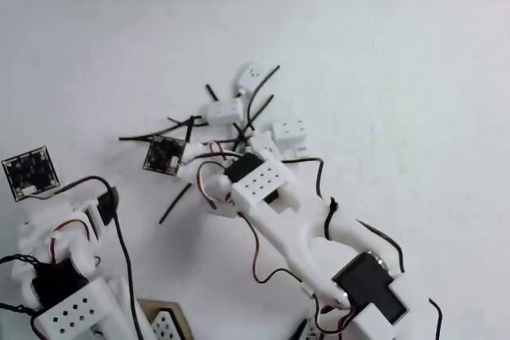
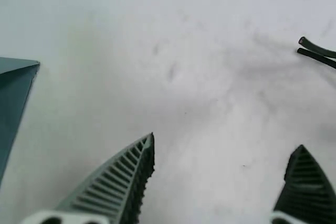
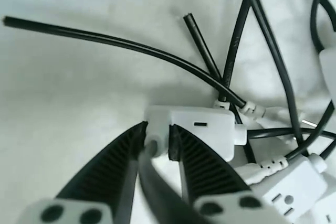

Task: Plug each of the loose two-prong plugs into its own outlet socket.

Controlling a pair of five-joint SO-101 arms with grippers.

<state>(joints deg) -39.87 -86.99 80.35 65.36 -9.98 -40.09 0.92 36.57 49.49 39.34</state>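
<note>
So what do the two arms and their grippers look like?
Both arms are white plastic with perforated plates, black motor blocks and thin red and black wires: the right arm, the left arm. The left gripper and right gripper have dark, ribbed, tapering fingers.

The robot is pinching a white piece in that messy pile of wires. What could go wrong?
The right gripper grips just the end of the white connector, so it might slip or twist loose. Several black cords cross right beside it, so lifting could tug the neighbouring socket along. The left gripper hangs open over the table, away from the pile, so nothing steadies a socket for plugging.
</note>
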